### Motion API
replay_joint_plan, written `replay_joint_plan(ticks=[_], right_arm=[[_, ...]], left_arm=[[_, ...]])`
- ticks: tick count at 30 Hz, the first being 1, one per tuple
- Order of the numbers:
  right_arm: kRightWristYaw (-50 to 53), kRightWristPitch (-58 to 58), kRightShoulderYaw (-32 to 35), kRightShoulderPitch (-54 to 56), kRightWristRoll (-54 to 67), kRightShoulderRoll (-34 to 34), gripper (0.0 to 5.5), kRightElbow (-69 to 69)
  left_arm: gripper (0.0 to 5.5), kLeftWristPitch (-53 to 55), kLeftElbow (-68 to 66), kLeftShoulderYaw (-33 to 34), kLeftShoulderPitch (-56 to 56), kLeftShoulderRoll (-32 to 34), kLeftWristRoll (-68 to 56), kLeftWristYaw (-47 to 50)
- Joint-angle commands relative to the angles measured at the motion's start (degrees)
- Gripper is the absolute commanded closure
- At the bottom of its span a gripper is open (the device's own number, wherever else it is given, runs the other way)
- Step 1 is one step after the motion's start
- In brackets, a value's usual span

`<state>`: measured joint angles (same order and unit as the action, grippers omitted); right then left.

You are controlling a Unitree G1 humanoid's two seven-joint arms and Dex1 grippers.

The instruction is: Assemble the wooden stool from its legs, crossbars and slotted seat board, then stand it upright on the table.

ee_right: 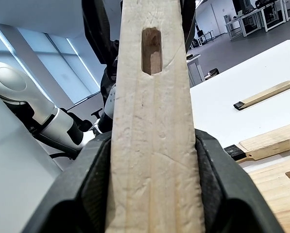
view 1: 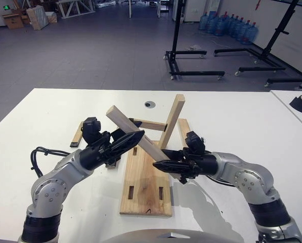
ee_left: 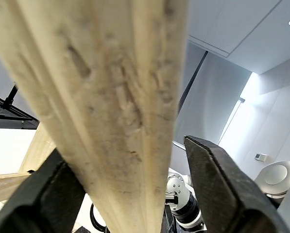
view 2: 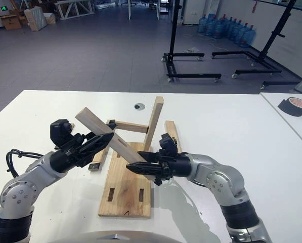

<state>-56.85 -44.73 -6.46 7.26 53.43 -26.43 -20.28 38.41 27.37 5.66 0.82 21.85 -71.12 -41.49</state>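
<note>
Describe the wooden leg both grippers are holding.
Pale square-section wooden leg, rough grain, with one oblong mortise between the two grips. It slants above the seat board, its high end toward the robot's left. The left gripper and right gripper both clamp it; whether its low end touches the board is unclear.

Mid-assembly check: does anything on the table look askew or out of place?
Yes. The leg rising from the far end of the seat board leans sideways instead of standing square, with its crossbar sticking out from it. The second leg, clamped by both the left tool and right tool, hangs diagonally across them, seated in no slot.
</note>
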Motion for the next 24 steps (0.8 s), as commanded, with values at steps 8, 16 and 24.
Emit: replay_joint_plan(ticks=[8,16,24], right_arm=[[4.78,2.42,2.45,0.14,-3.65,2.25,3.47,1.97],[6.81,-2.43,3.65,-0.99,-0.2,0.93,2.54,-0.62],[10.29,4.83,-7.48,-4.7,-21.64,-7.61,2.1,-4.23]], left_arm=[[3.42,1.77,1.84,0.32,0.66,1.21,-1.99,2.15],[3.44,0.62,-2.07,3.84,2.82,1.46,-1.92,3.62],[3.46,-1.6,-7.8,13.01,5.68,12.33,5.05,-3.51]])
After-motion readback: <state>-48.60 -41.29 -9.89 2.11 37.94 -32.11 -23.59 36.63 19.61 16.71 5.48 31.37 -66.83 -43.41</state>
